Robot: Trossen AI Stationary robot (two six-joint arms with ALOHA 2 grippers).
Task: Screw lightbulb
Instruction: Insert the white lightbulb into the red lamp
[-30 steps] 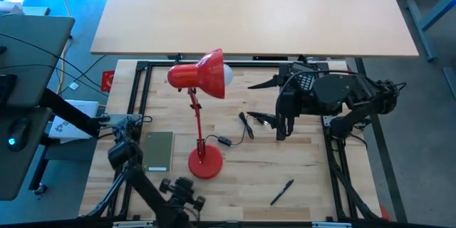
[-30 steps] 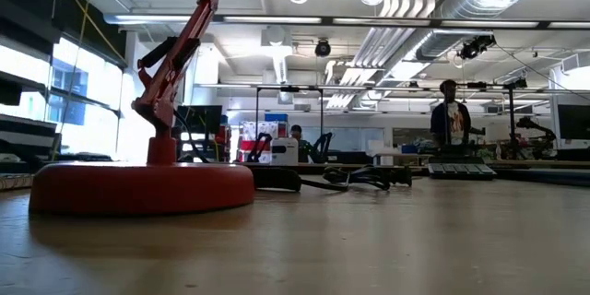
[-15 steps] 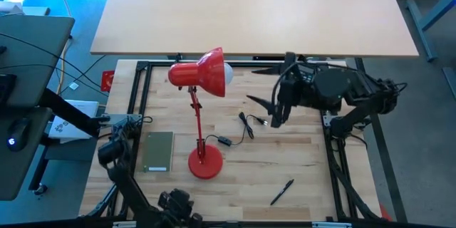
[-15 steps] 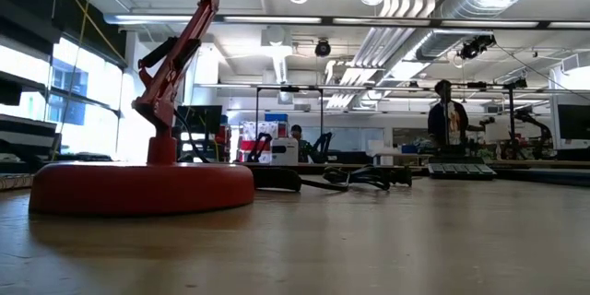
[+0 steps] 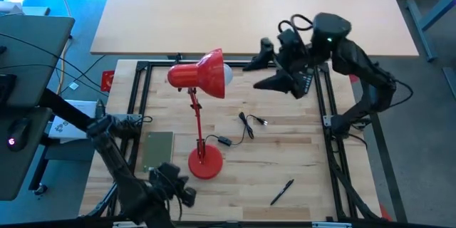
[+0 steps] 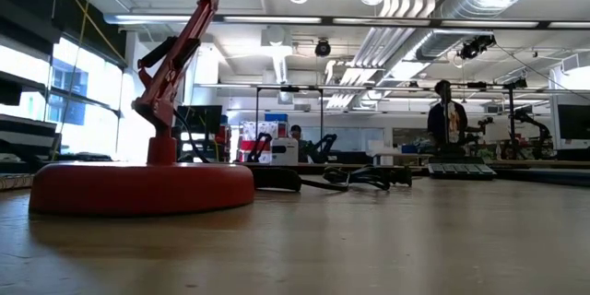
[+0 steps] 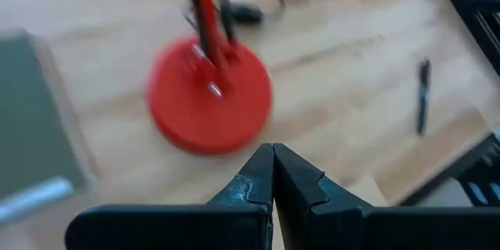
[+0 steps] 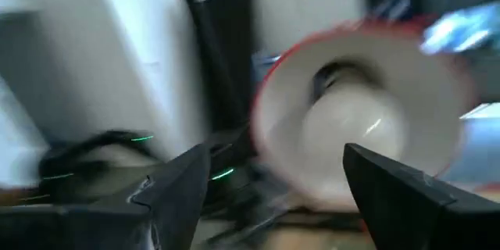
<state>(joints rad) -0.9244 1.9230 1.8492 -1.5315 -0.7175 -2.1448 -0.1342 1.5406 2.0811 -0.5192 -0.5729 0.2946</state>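
1. The table (image 5: 285,149) is pale wood planks inside a black metal frame; a larger tan tabletop (image 5: 249,11) lies beyond it.
2. The low view shows an open workshop with ceiling ducts, benches and a person (image 6: 449,120) standing far off.
3. On the wood stand a red desk lamp (image 5: 203,114), a green book (image 5: 158,151), a black cable (image 5: 249,125) and a black pen (image 5: 282,192).
4. The lightbulb (image 5: 227,73) is white and rounded, seated inside the lamp's red shade.
5. The right gripper (image 5: 265,64) hangs near the shade's mouth, fingers wide apart and empty.
6. The left gripper (image 7: 273,173) sits above the table's near edge, fingers pressed together on nothing.
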